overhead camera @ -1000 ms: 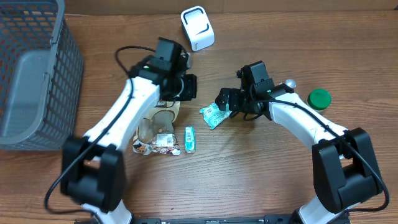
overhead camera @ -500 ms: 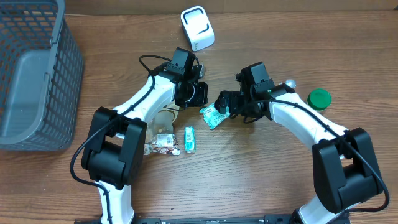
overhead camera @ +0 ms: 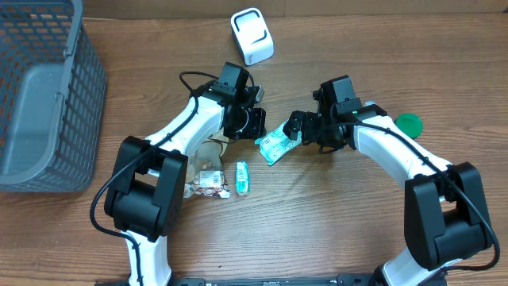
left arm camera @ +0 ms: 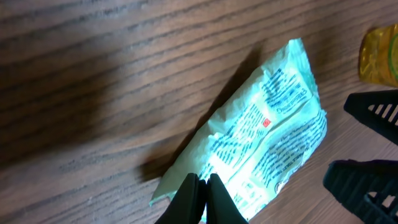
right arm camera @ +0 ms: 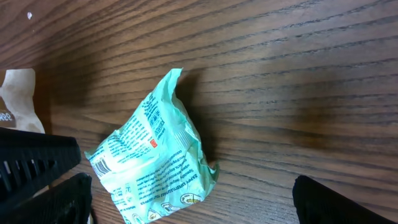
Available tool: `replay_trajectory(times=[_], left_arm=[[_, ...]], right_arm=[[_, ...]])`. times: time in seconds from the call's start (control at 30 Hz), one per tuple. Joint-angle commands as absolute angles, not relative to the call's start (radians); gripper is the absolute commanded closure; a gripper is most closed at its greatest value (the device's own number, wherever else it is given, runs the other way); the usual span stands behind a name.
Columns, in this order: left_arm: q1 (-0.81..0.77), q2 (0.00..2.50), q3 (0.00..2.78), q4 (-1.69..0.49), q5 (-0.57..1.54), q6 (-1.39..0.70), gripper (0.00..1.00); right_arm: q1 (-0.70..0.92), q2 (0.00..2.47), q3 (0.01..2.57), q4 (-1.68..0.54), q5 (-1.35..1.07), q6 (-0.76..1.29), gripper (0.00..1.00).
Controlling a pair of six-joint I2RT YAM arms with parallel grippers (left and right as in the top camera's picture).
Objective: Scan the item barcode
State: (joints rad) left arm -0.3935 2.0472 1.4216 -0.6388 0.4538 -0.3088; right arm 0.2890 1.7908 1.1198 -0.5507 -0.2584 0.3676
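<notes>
Item 1, task item: green packet (overhead camera: 275, 146), crinkled foil with dark print and a small red mark. I see it lying on the wooden table (overhead camera: 333, 230) at centre, between the two arms. A barcode shows near one end in the right wrist view.

Item 2: left gripper (left arm camera: 204, 194). Its fingers are pressed together with no gap. The tips sit at the packet's edge, and I cannot tell whether they pinch the foil or only touch it.

Item 3: right gripper (overhead camera: 296, 133). I read its jaws as spread wide and holding nothing. The packet lies between the fingers, nearer one side, and no contact is clear to me.

Item 4: white boxy device (overhead camera: 252, 35), at the far edge of the table, well apart from the packet.

Item 5: grey mesh basket (overhead camera: 87, 87), far left, with a grey liner inside.

Item 6: small green pack (overhead camera: 243, 178), flat on the table on the near side of the packet and apart from it.

Item 7: clear wrapper (overhead camera: 202, 182) with printed contents, just beside the small green pack.

Item 8: tan item (overhead camera: 213, 148), mostly hidden under the left arm.

Item 9: green round lid (overhead camera: 410, 123), partly hidden behind the right arm.
</notes>
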Motion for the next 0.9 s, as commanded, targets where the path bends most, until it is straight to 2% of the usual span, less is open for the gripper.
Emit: replay_trajectory(times=[0.0, 0.57, 0.87], left_arm=[[-0.406, 2.057, 1.415, -0.65, 0.472, -0.278, 0.96], [-0.421, 2.057, 1.403, -0.659, 0.461, -0.257, 0.96], [-0.421, 2.057, 1.313, -0.554, 0.468, -0.258, 0.96]], right_arm=[[0.286, 1.795, 1.118, -0.547, -0.267, 0.371, 0.02], [0.286, 1.81, 1.118, -0.532, -0.29, 0.371, 0.04], [0.286, 1.811, 1.118, -0.524, -0.293, 0.372, 0.09]])
